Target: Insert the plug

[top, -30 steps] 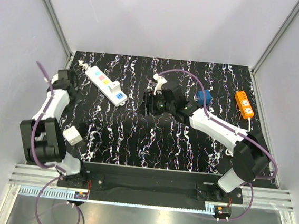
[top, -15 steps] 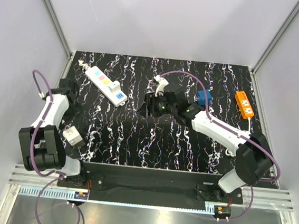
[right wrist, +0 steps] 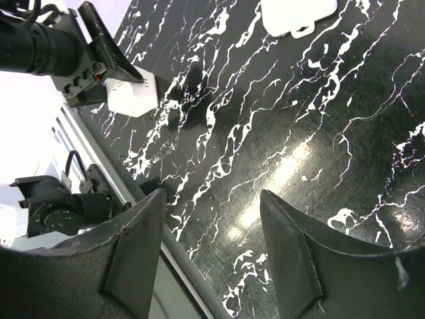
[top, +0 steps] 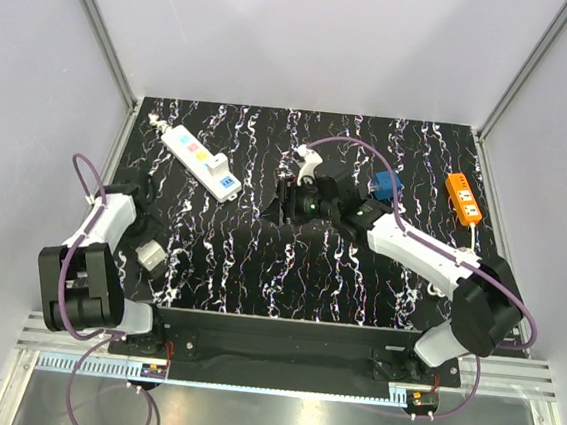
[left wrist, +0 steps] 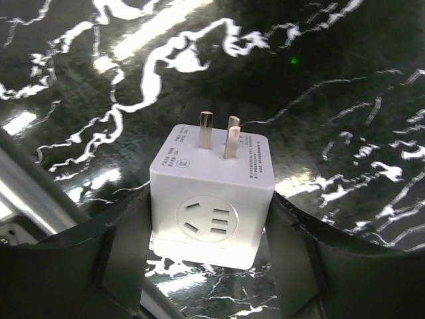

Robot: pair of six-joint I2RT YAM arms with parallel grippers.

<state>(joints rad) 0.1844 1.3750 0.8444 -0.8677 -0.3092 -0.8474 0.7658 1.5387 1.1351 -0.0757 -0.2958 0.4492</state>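
The plug (left wrist: pixel 212 193) is a white cube adapter lying on the black marbled table, its three prongs pointing up as seen from the left wrist camera and a socket face towards it. My left gripper (left wrist: pixel 209 226) has a finger pressed against each side of the cube. In the top view the plug (top: pixel 150 254) sits at the near left with my left gripper (top: pixel 147 247) on it. The white power strip (top: pixel 200 161) lies at the far left. Over the middle of the table, my right gripper (top: pixel 283 200) hangs open and empty; its wrist view shows the plug (right wrist: pixel 133 95) far off.
An orange socket block (top: pixel 463 197) lies at the far right, and a blue object (top: pixel 386 185) sits beside the right arm. The metal frame rail (right wrist: pixel 179 266) runs along the table's near edge. Purple cables loop over both arms.
My left arm has pulled back towards the near left and its fingers have come in around the plug, which shifted slightly right. The right gripper has barely moved.
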